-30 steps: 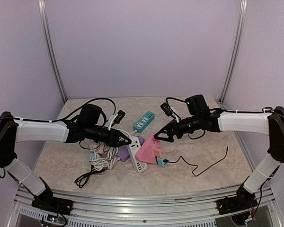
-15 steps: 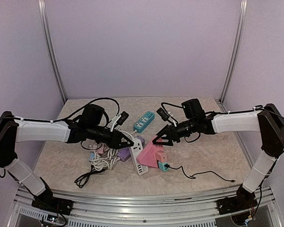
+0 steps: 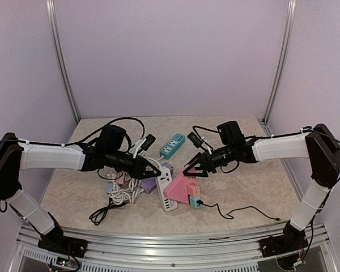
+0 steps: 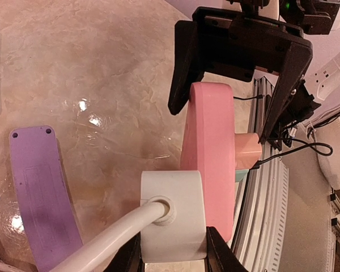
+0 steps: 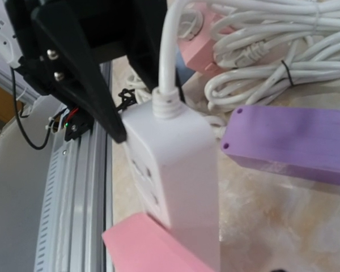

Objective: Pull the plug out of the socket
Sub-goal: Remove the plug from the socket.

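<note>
The open right gripper (image 4: 224,122) has been brought astride the plug (image 4: 209,170). With the socket (image 4: 173,218) clamped by the left gripper (image 4: 173,256), pulling is prepared.

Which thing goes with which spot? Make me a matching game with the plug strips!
Things:
1 white strip
2 pink block
3 teal strip
4 purple strip

Spots:
A alone at the back
B straddled by the right tool
C pinched by the left tool
D loose on the table beside the white strip

Pairs: 1-C, 2-B, 3-A, 4-D
</note>
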Tool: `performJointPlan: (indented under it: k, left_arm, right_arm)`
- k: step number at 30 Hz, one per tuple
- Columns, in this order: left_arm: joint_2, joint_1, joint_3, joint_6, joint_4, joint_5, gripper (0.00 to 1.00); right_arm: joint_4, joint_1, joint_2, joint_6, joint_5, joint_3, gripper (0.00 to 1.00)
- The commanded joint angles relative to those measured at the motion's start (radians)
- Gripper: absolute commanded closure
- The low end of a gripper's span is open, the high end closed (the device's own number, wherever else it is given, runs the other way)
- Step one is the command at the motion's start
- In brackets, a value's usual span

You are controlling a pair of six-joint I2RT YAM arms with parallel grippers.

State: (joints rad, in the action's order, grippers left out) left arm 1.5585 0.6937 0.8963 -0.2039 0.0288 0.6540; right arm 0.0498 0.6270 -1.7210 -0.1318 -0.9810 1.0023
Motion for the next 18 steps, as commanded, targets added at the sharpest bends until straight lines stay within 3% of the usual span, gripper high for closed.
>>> performJointPlan:
  k: [1,4,11,18]
  left_arm:
    - [0.002,0.006,0.053,0.008,0.059,0.070,0.74]
    - [0.003,0.006,0.056,0.010,0.055,0.067,0.74]
    - [0.019,0.004,0.064,0.016,0.039,0.052,0.74]
    - [0.025,0.003,0.063,0.008,0.051,0.052,0.75]
  right_arm:
    - [0.026,0.014,-0.035,0.003,-0.037,-0.012,0.25]
    - [0.034,0.017,-0.043,0.002,-0.040,-0.014,0.27]
    - [0.054,0.019,-0.029,-0.015,-0.062,-0.022,0.55]
    - [0.101,0.019,-0.015,-0.047,-0.084,-0.047,0.65]
